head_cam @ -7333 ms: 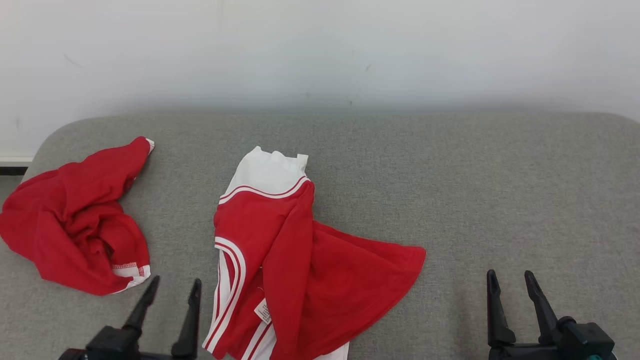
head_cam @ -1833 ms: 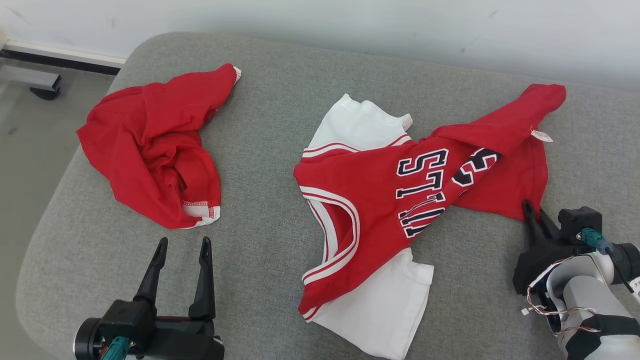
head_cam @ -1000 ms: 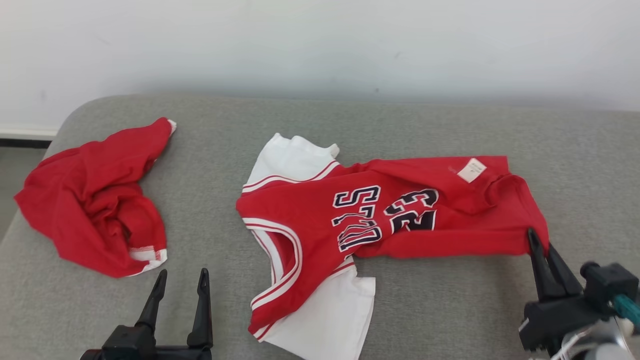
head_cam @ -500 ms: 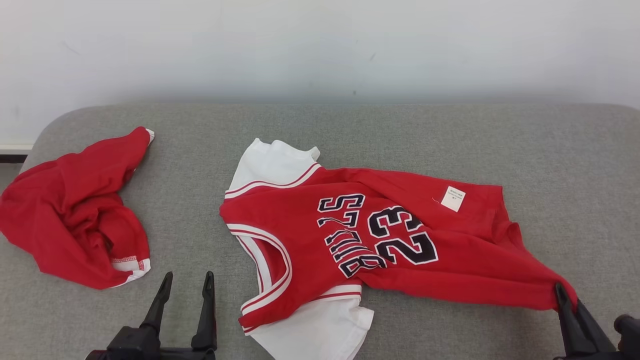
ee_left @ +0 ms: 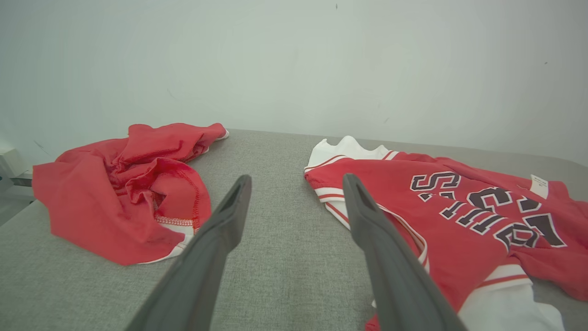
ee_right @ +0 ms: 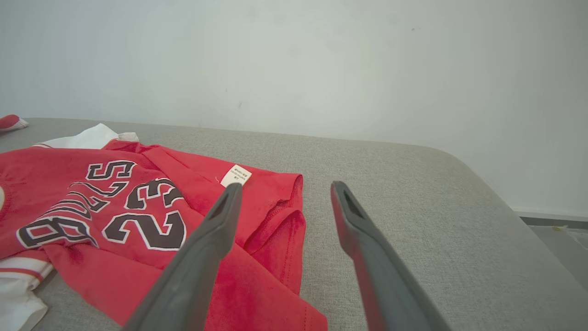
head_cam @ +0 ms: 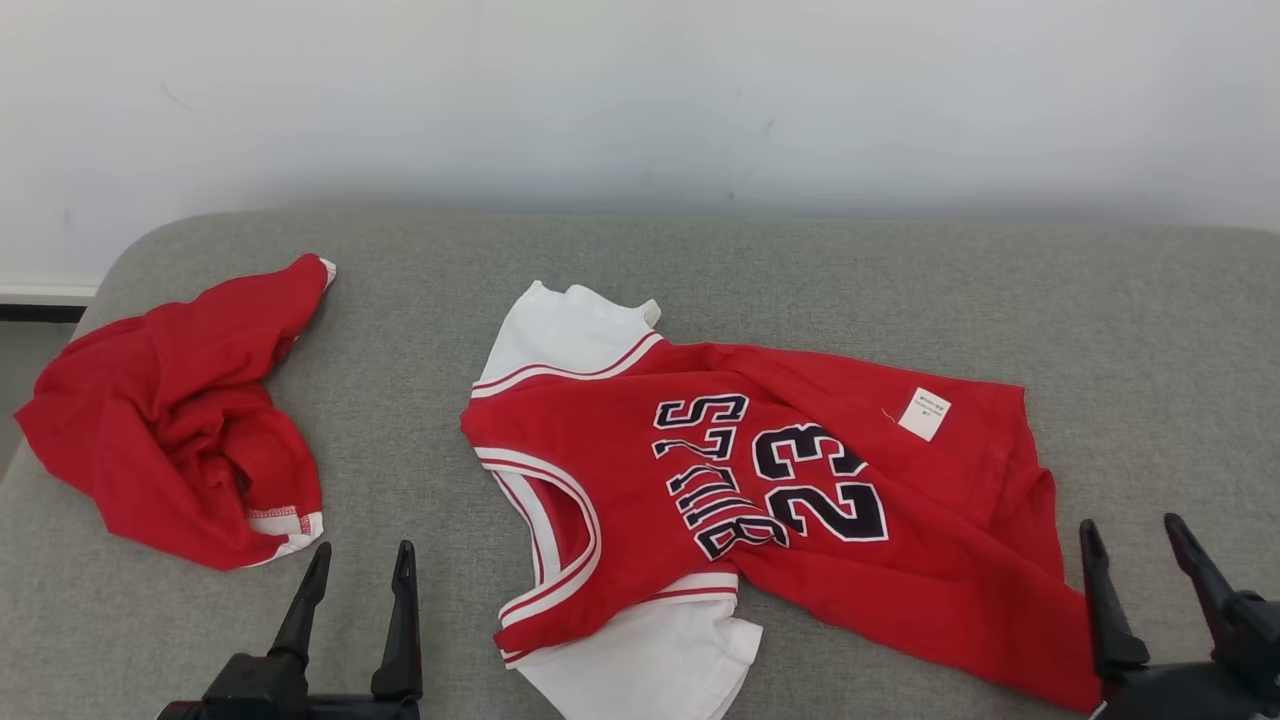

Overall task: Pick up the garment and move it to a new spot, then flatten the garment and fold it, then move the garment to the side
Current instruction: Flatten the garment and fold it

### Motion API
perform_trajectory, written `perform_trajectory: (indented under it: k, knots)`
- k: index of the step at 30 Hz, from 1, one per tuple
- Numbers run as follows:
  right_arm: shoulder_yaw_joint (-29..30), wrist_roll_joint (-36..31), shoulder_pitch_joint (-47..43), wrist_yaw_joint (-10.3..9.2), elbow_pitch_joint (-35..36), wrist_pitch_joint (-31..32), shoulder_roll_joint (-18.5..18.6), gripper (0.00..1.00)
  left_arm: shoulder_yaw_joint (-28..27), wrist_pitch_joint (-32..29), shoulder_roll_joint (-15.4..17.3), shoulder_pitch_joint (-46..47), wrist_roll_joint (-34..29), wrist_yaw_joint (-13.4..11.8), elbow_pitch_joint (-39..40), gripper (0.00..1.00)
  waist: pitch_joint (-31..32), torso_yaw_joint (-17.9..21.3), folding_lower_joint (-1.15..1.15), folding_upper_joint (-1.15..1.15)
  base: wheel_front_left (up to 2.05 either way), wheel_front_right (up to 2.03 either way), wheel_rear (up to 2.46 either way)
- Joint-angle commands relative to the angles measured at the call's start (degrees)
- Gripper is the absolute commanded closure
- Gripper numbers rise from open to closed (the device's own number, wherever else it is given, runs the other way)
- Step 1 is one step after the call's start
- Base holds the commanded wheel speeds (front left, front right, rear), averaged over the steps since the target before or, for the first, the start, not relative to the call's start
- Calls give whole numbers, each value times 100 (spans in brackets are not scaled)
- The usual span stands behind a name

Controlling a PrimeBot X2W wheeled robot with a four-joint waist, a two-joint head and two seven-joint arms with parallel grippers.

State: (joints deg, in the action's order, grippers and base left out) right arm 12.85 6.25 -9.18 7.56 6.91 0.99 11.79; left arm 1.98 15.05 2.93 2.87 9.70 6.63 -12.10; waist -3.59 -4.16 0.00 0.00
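**Jersey spread on grey counter, both grippers empty**

Nearest, the left gripper (head_cam: 363, 548) and right gripper (head_cam: 1130, 523) stand with jaws spread wide, grasping nothing. The right one sits at the hem corner of the red number 23 basketball jersey (head_cam: 760, 480), which lies partly spread across the middle of the padded, grey fabric-covered counter (head_cam: 900, 290). A crumpled red garment (head_cam: 170, 430) lies apart at the left end. Behind rises a plain white wall (head_cam: 640, 100); grey floor (ee_right: 562, 239) shows past the right end.
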Motion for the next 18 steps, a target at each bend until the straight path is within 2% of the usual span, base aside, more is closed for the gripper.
perform_trajectory:
  k: [1, 12, 17, 18]
  knots:
    - [-82, -34, 158, -16, -188, -37, 59, 0, -23, 19, -5, -41, -57, 30, 23, 0, 4, -41, 0, 0, 0, 0, 0]
    - [-434, 67, 1457, -16, -2095, -315, 476, 0, -45, 19, -4, 84, -106, 35, 44, 0, -145, -321, 0, 0, 0, 0, 0]
    - [-534, 102, 1963, -16, -3124, -476, 550, 0, -12, 19, -5, 131, -76, 45, 46, 0, -270, -466, 0, 0, 0, 0, 0]
    - [-534, 102, 1963, -16, -3124, -476, 550, 0, -12, 19, -5, 131, -76, 45, 46, 0, -270, -466, 0, 0, 0, 0, 0]
